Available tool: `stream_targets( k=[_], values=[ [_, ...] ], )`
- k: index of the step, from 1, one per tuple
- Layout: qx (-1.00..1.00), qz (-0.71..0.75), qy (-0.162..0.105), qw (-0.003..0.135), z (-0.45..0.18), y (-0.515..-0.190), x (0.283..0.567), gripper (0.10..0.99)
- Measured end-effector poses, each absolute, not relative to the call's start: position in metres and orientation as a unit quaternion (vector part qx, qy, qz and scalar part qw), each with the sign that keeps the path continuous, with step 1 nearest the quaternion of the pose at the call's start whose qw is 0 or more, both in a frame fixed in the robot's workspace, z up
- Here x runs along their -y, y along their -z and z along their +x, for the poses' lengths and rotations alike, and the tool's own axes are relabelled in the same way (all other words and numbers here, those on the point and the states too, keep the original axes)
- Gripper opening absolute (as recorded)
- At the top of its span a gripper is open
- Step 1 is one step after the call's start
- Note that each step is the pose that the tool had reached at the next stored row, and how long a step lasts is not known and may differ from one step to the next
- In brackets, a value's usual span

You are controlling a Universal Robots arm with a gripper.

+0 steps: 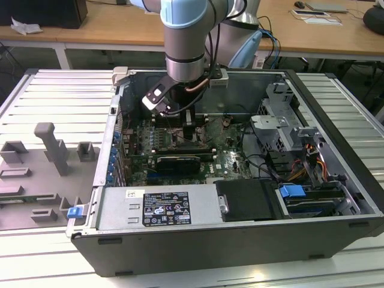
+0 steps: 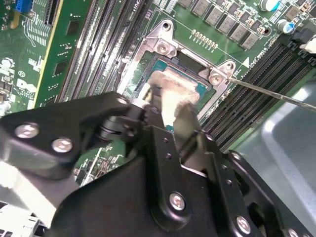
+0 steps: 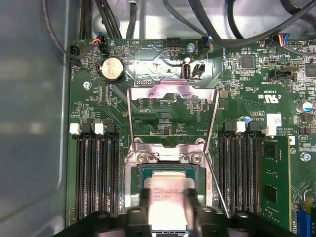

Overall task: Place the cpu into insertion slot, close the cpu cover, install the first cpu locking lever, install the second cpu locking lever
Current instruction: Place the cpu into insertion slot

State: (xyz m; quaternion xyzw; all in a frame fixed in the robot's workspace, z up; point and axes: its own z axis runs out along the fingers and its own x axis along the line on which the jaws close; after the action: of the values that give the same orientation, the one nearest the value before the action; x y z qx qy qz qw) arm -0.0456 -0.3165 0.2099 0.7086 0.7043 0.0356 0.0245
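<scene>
While the arm [image 1: 186, 42] reaches down into the open case [image 1: 240, 252], the jaws are closing on the cpu [image 3: 168, 200], one at each opposite edge.

- Cpu: pale metal face up, carrying a few lines of dark print too fine to make out. It lies between the open jaws in the socket [image 3: 148, 173]. Cannot tell whether it is fully seated.
- Cover [image 3: 170, 92]: swung open, lying back beyond the jaws, with its hinge edge just past the socket.
- Lever [image 3: 217, 185]: a thin wire rod, raised, running aslant just beside the socket.
- Board: white lettering all over it. Black memory slots [image 3: 96, 173] flank the jaws on both sides.
- Label [image 1: 165, 210]: black and white, on the metal box at the case front, well apart from the jaws.
</scene>
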Motion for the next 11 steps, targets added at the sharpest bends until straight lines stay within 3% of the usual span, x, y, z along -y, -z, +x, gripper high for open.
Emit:
stream_targets(
  k=[1,2,5,11],
  values=[
    [-0.704,0.709,-0.035,0.025,-0.0456,-0.2104,0.3165,0.349],
    [-0.704,0.709,-0.035,0.025,-0.0456,-0.2110,0.3165,0.227],
    [-0.704,0.709,-0.035,0.025,-0.0456,-0.2122,0.3165,0.106],
    [-0.704,0.709,-0.035,0.025,-0.0456,-0.2157,0.3165,0.106]
  ],
)
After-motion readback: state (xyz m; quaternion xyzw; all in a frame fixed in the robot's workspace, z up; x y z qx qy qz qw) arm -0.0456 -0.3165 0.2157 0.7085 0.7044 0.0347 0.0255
